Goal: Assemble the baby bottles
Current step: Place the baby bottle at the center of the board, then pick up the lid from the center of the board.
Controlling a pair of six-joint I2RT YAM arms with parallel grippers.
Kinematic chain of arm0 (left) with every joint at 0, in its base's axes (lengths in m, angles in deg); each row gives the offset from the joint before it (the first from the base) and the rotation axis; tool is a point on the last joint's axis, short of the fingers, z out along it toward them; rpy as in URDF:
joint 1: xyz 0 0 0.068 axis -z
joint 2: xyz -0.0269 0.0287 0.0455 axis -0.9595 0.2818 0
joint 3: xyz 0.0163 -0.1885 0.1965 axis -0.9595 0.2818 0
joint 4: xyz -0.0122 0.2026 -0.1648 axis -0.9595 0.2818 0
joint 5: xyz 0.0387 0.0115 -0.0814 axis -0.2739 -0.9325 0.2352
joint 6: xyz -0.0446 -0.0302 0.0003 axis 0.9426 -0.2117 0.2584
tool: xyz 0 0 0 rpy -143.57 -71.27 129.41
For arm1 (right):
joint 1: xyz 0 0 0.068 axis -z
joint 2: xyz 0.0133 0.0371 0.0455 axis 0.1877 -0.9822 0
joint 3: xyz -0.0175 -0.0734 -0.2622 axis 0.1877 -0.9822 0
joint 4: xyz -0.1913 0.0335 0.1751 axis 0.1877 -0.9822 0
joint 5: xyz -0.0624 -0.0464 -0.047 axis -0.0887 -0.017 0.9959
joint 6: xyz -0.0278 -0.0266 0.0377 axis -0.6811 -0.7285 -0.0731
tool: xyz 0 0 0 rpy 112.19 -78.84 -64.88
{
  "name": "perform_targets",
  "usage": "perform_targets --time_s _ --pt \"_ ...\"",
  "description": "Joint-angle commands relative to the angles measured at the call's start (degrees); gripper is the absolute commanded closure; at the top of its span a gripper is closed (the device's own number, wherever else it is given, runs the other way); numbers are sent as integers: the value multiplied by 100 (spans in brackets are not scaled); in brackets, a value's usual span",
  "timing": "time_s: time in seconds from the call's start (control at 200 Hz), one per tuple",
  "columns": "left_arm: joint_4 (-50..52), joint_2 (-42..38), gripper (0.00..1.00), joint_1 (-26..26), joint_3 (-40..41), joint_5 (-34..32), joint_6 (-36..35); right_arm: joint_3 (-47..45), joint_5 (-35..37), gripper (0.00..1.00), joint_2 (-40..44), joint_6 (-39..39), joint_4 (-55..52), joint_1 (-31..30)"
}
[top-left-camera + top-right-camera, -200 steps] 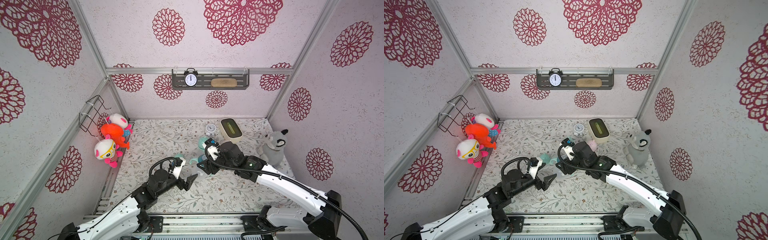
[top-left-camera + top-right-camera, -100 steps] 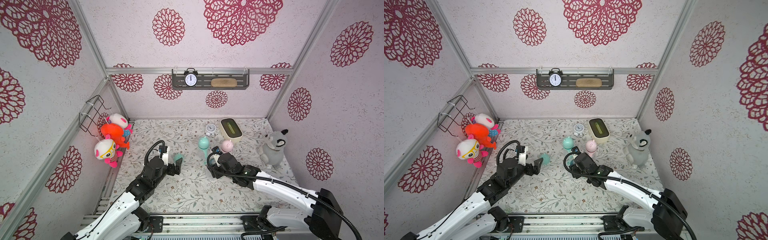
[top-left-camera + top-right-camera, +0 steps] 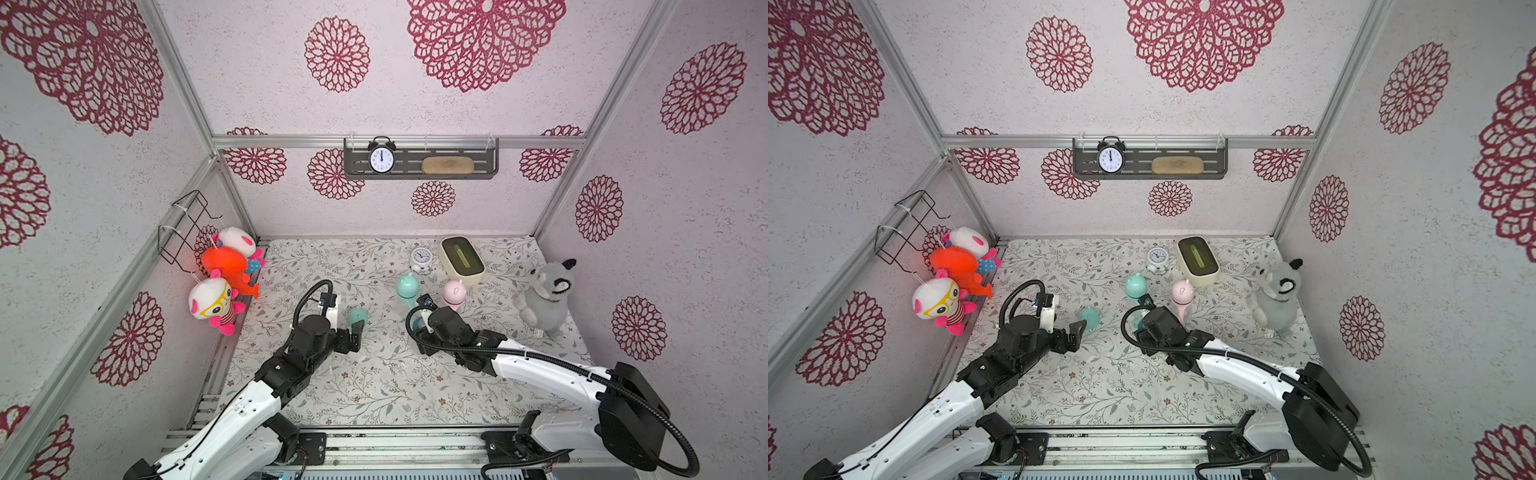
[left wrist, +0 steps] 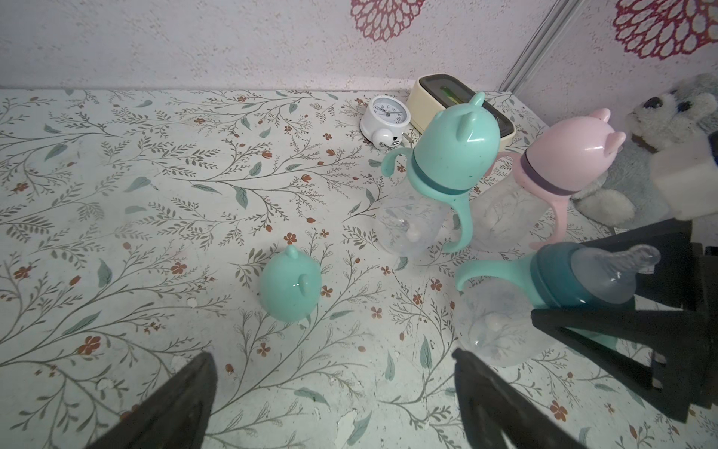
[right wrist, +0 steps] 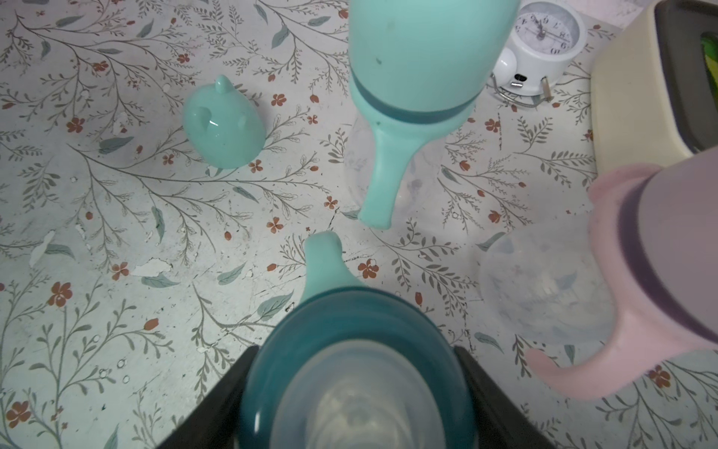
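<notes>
Floral mat (image 3: 374,386): left pincer (image 4: 332,355) spread; right pincer (image 5: 355,350) pinching uncapped bottle (image 4: 559,278), mostly hidden from above.

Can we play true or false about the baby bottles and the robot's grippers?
The pink eared plastic cap is on a pink-handled clear bottle. True.
The left gripper holds the loose mint eared plastic cap. False: that gripper is open and empty; the cap stands on the flowery table.
The right gripper grips the uncapped clear plastic bottle by its teal collar. True.
The small white alarm clock sits on the wall shelf. False: it is on the table; the shelf holds a black clock.
</notes>
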Motion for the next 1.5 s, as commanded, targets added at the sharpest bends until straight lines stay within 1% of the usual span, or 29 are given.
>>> perform_targets --time_s 0.0,0.045,0.13,0.25,0.4,0.555,0.636,0.701,0.801,0.891,1.011,1.086,1.196,1.321,1.491 --pt "38 -47 2 -45 -95 25 65 80 187 35 45 -43 158 12" --pt "32 -38 2 -56 -93 33 63 75 176 29 64 -30 147 16" --pt "27 -20 2 -54 -93 58 55 100 209 23 97 -31 97 16" --pt "45 -11 2 -51 -101 72 54 223 239 9 126 -49 -77 12" --pt "36 -2 2 -59 -98 71 54 415 290 1 167 -109 -352 16" --pt "123 -11 2 -111 -133 -12 78 849 194 1 309 -283 -889 -4" --pt "205 -28 2 -197 -154 -59 182 1297 59 1 262 -422 -1376 -35" --pt "251 -52 2 -318 -172 -66 315 1779 14 1 122 -509 -1794 -84" --pt "424 -72 2 -482 -261 -116 486 2424 -250 1 -142 -669 -2241 -142" --pt "668 -103 2 -646 -378 -207 650 3042 -620 1 -571 -763 -2491 -169" --pt "1108 -116 2 -975 -585 -277 943 3540 -1022 2 -1223 -807 -2395 -235" --pt "1375 -158 2 -1167 -708 -322 1127 3840 -1030 2 -1704 -806 -2290 -266" --pt "1734 -186 2 -1490 -912 -191 1279 4257 -1015 3 -2388 -842 -2142 -314" --pt "2200 -254 2 -1790 -1096 -314 1419 4644 -1088 3 -3104 -814 -1917 -331" --pt "2382 -436 2 -2104 -1154 -108 1552 5196 -1140 4 -4098 -588 -1648 -331"
